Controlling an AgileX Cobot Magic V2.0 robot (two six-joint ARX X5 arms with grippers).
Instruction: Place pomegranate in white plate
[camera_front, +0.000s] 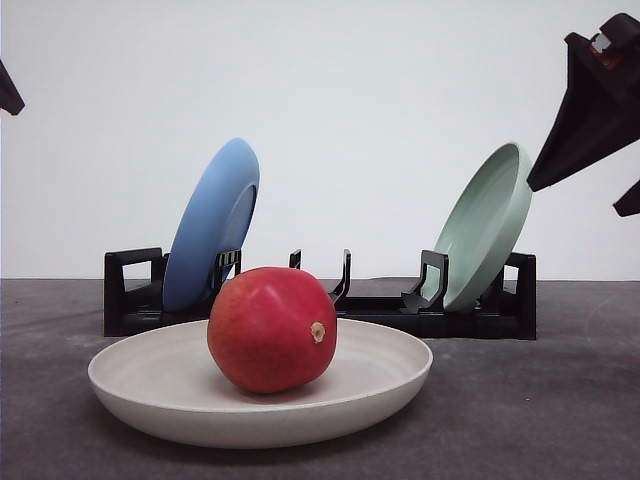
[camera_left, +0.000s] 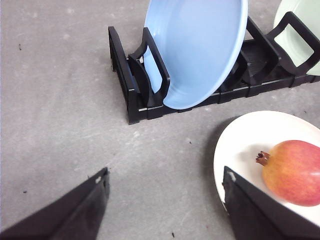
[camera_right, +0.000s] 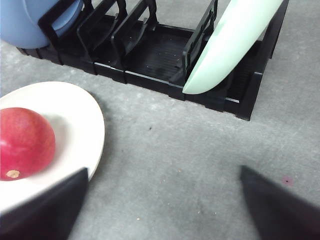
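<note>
The pomegranate (camera_front: 272, 329) rests inside the white plate (camera_front: 150, 395), roughly at its centre, with its tan stem nub facing the front edge of the tabletop (camera_front: 560, 400) and slightly to the robot's right. The plate sits flat on the grey tabletop, near the front edge. No gripper touches the fruit.

Behind the plate, toward the far edge of the tabletop, stands a black dish rack (camera_front: 470, 315). A blue plate (camera_front: 212, 225) leans on edge in a slot at the rack's left end; a pale green plate (camera_front: 485, 225) leans on edge in a slot at its right end. The slots between them hold nothing.

Left gripper (camera_left: 165, 210): fingers spread apart, nothing between them, above bare tabletop just beside the white plate's left rim. In the left wrist view one finger (camera_left: 250, 210) overlaps the plate's rim; it does not touch it. In the front view a small dark part of this arm shows at the upper left, raised well above the tabletop.

Right gripper (camera_right: 165, 210): fingers spread apart, nothing between them, above tabletop beside the white plate's right rim. In the front view the black gripper body (camera_front: 590, 100) hangs raised at the upper right, just beside the green plate and apart from the pomegranate.
</note>
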